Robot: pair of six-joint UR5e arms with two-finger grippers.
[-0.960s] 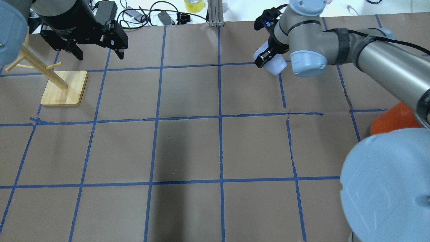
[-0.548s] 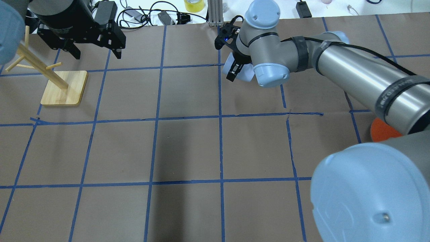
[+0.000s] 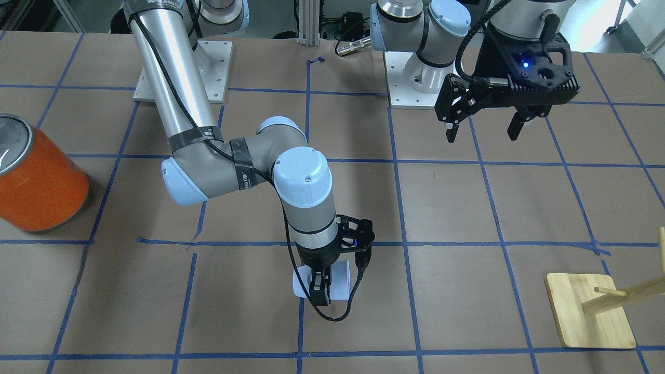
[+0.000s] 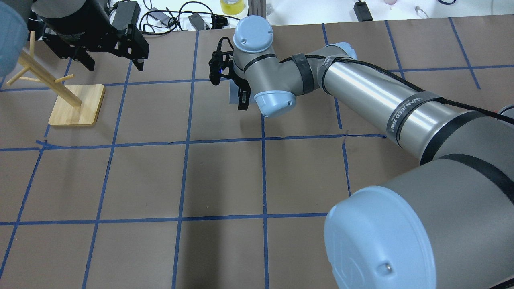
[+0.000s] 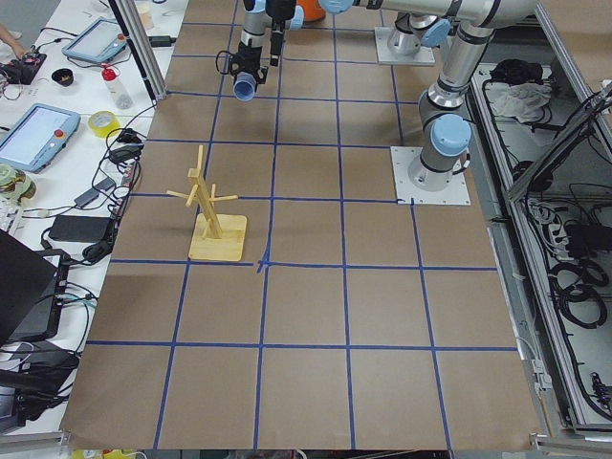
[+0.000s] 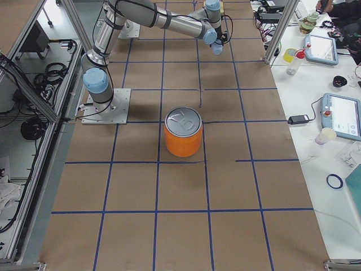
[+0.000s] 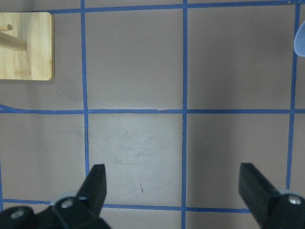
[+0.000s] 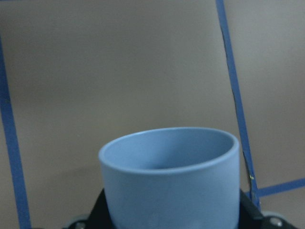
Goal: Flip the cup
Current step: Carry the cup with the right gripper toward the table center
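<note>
My right gripper (image 3: 320, 289) is shut on the pale blue cup (image 3: 340, 280) and holds it near the table's far middle, just above the brown paper. In the front view the cup lies sideways between the fingers. In the right wrist view the cup (image 8: 171, 176) fills the lower frame with its open rim facing toward the camera. In the overhead view the wrist hides most of the cup (image 4: 233, 94). My left gripper (image 3: 483, 130) is open and empty, hovering at the back left near the wooden rack; its fingers (image 7: 95, 186) stand wide apart.
A wooden peg rack (image 4: 78, 105) stands on its square base at the far left. A large orange can (image 3: 36, 182) with a silver top stands on the robot's right side. Cables and a tape roll (image 4: 232, 6) lie beyond the far edge.
My right arm has swung left along the far side of the table with the cup in its grip, from the right half to about the centre line. The left gripper has barely moved.
</note>
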